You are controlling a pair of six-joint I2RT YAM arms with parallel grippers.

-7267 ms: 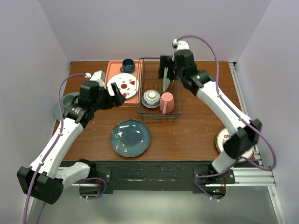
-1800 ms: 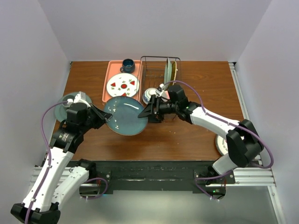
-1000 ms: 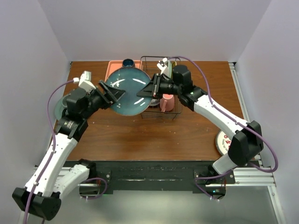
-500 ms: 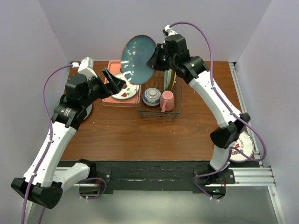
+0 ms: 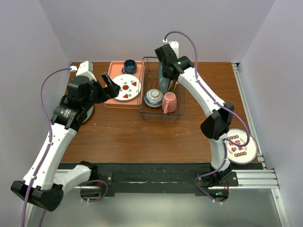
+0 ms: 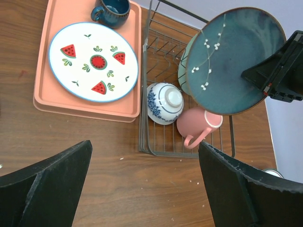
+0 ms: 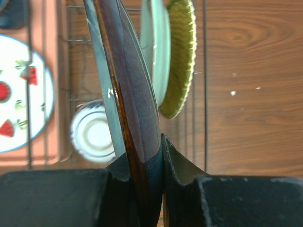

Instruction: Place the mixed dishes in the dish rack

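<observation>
Right gripper (image 7: 144,165) is clamped on the rim of the teal plate (image 6: 235,59), one finger on each face. The plate is held on edge over the back of the dish rack (image 6: 144,118). Whether its lower edge touches the wires cannot be told.

Teal plate: dark blue-green glaze on the face, a thin brown rim, and a sprig of small white dots running across it. The back is glossy dark blue-grey in the right wrist view.

Just beside it, a pale green plate (image 7: 158,52) and a yellow woven-look plate (image 7: 182,56) stand upright in the rack.

At the rack's front, the blue-and-white bowl (image 6: 164,102) sits upside down, and the pink mug (image 6: 199,130) lies beside it with its handle toward the near edge.

Left gripper (image 5: 111,85) has its jaws spread wide, holds nothing, and hangs over the pink tray (image 6: 57,104).

The tray carries a watermelon plate (image 6: 93,61) and a dark blue mug (image 6: 111,8).

A white plate with red marks (image 5: 239,145) lies on the table (image 5: 142,137), well apart at the right.
</observation>
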